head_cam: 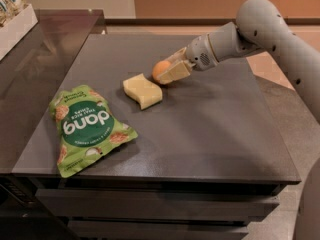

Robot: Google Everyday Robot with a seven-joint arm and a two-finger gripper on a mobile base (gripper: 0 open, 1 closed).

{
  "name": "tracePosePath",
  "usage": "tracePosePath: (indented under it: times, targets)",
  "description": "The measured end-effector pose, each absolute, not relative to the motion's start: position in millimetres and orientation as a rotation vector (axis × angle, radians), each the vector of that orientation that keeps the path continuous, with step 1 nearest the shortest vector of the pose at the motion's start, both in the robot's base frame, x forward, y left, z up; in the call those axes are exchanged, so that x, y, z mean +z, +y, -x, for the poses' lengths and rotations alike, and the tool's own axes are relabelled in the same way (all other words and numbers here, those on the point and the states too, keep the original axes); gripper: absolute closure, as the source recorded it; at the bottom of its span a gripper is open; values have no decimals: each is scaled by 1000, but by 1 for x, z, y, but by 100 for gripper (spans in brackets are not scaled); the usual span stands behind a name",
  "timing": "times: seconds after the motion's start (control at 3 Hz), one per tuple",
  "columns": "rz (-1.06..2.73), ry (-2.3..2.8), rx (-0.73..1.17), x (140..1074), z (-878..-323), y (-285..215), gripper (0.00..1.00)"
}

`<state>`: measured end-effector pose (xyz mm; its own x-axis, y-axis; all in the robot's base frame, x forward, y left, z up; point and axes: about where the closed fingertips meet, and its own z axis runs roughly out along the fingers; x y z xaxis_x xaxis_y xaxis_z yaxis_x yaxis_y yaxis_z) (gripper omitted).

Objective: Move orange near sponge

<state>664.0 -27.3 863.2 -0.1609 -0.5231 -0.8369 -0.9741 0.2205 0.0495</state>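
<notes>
The orange (159,70) is a small round fruit by my pale yellow fingers (175,72) at the centre of the dark table. My gripper (167,69) is opening at the orange and reaches in from the right. The sponge (142,90), a pale yellow slab with wavy edges, lies flat on the table just left of and in front of the orange, a short gap from it. The orange sits low, at or just above the table surface; I cannot tell whether it touches.
A green snack bag (85,129) lies at the front left of the dark table (215,129). A lower dark counter (45,49) adjoins on the left, with a white box (15,19) at its far left. My arm (260,29) spans the right rear.
</notes>
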Motion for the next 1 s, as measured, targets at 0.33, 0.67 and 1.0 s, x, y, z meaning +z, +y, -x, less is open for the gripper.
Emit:
tracePosePath:
  times: [0.33, 0.67, 1.0]
  targets:
    - [1389, 1791, 818, 859, -667, -28, 13]
    - [1393, 1790, 822, 858, -666, -25, 0]
    - [1393, 1790, 823, 858, -666, -25, 0]
